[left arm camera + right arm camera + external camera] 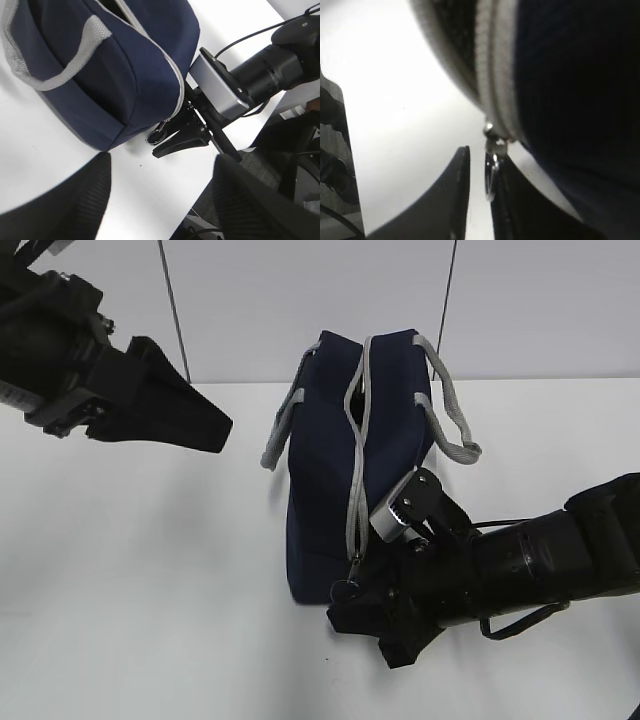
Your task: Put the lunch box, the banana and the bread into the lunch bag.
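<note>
The navy lunch bag [330,490] stands mid-table, grey zipper running over its top and down its near end, with a small gap showing near the top. The metal ring pull [345,589] hangs at the zipper's lower end. My right gripper [347,608] is low at that end. In the right wrist view the ring [490,177] lies between the nearly closed fingers [462,200], against the right one, with a slit of light left beside it. My left gripper [215,430] hovers open and empty to the bag's left. The lunch box, banana and bread are out of view.
The bag's grey strap handles [455,420] hang off both sides. In the left wrist view the bag [125,75] is upper left and the right arm's camera block [220,90] beside it, near the table's edge [235,150].
</note>
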### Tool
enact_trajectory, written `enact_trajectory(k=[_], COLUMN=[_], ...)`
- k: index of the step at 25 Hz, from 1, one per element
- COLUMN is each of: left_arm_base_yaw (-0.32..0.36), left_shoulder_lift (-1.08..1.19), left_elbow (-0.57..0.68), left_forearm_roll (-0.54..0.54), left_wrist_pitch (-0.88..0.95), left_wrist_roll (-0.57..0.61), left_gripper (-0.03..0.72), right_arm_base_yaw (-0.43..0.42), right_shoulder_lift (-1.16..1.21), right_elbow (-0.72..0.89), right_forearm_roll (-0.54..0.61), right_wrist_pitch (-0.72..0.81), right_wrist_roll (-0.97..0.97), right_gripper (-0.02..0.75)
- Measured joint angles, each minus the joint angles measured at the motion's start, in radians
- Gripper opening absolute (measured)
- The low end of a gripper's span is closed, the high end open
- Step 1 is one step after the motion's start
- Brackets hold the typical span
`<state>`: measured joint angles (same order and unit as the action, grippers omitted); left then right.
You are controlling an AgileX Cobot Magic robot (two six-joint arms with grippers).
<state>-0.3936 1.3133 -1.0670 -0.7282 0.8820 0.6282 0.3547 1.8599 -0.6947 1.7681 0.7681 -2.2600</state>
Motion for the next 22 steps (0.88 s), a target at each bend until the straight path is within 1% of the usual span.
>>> enact_trajectory(k=[3,5,9,13,17,22], left_arm_base_yaw=[0.0,0.0,0.0,0.0,0.0,0.0], left_shoulder_lift=[0.0,0.0,0.0,0.0,0.0,0.0], left_elbow=[0.0,0.0,0.0,0.0,0.0,0.0], left_forearm_roll=[0.0,0.0,0.0,0.0,0.0,0.0], left_wrist_pitch=[0.0,0.0,0.001,0.007,0.01,0.011], left_wrist_roll=[0.0,0.0,0.0,0.0,0.0,0.0], left_gripper=[0.442,0.442,0.442,0.442,0.442,0.442], right_arm_base_yaw=[0.0,0.0,0.0,0.0,0.0,0.0], right_shoulder_lift=[0.0,0.0,0.0,-0.013,-0.057,-0.123], right_elbow=[0.0,0.0,0.0,0.0,0.0,0.0], right_forearm_roll=[0.0,-0.002,-0.002,-0.029,-0.137,-0.261], right_wrist_pitch=[0.0,0.001,0.001,-0.017,-0.067,-0.071], right_wrist_roll=[0.0,0.0,0.007,0.088,0.236,0.398], right_gripper=[0.024,-0.013,-0.016,-0.016,-0.016,-0.016])
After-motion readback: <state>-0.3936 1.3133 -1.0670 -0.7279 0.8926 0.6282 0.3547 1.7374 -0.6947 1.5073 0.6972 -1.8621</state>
